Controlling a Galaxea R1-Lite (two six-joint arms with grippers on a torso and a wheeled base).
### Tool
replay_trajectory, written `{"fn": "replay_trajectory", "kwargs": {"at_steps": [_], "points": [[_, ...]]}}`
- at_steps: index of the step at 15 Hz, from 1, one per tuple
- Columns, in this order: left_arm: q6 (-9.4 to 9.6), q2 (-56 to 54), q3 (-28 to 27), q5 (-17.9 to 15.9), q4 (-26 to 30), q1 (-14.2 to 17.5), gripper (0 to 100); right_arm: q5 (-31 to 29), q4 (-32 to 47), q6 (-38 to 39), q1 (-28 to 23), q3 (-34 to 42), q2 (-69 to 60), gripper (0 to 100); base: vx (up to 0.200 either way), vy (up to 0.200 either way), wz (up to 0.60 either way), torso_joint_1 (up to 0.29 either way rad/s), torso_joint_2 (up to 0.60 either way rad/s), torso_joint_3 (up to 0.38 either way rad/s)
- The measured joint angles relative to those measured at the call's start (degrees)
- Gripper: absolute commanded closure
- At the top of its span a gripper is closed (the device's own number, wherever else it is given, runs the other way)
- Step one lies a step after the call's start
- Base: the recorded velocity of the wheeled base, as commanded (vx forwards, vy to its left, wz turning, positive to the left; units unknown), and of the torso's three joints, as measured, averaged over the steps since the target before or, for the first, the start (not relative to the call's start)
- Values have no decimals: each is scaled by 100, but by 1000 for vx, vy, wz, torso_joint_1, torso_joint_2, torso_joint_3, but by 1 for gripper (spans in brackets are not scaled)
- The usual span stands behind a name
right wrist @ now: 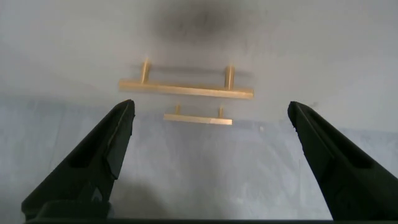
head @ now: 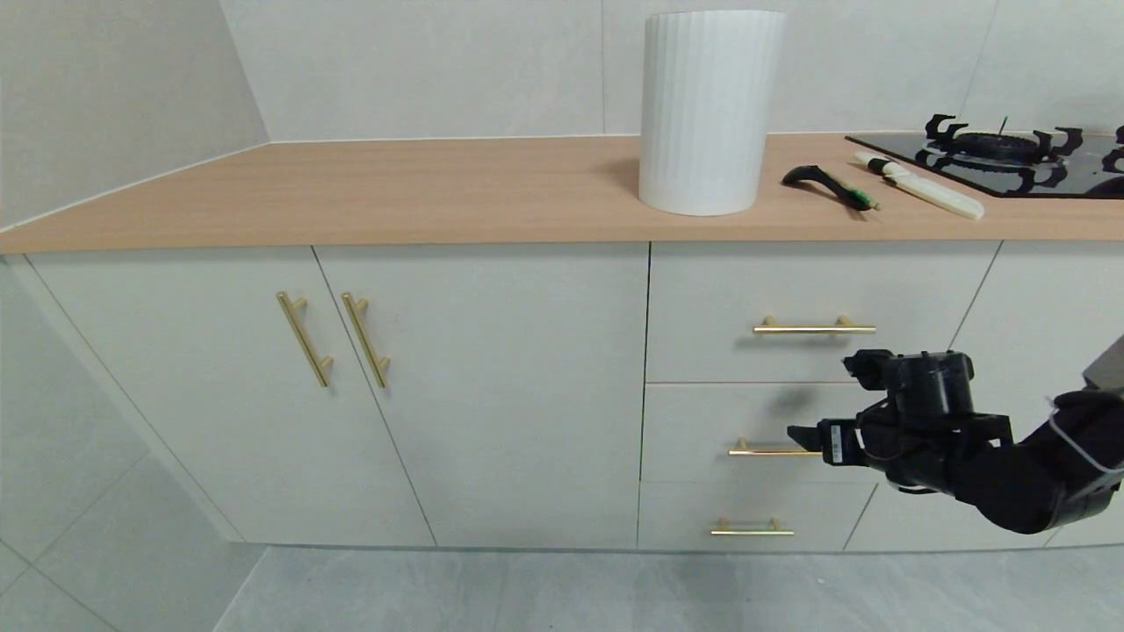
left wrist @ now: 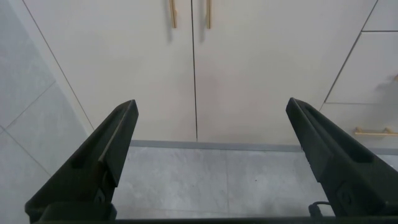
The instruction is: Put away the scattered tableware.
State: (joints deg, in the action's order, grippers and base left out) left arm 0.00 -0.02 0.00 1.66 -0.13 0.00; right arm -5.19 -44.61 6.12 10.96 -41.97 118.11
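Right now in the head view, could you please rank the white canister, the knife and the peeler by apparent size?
1. White canister, by far the largest.
2. Knife.
3. Peeler, a little shorter than the knife.

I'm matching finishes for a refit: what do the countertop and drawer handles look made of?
Countertop: probably wood or wood-look laminate, matte, with fine straight grain. Drawer handles: likely metal in a brushed gold tone, given slim bars with a soft sheen.
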Motion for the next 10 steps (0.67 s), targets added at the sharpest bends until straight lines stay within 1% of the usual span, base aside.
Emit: {"fn": "replay_trajectory", "kwargs": {"at_steps": [2, 8, 10], "points": [[0, 0, 0, -2, -2, 0, 0, -172, -457, 57, 50, -30, 379, 0, 0, 0, 0, 0, 0, 0], [0, 0, 0, 0, -2, 0, 0, -328, -972, 74, 50, -215, 1074, 0, 0, 0, 0, 0, 0, 0], [0, 0, 0, -2, -2, 0, 0, -471, -1167, 74, 45, -297, 1259, 0, 0, 0, 0, 0, 0, 0]]}}
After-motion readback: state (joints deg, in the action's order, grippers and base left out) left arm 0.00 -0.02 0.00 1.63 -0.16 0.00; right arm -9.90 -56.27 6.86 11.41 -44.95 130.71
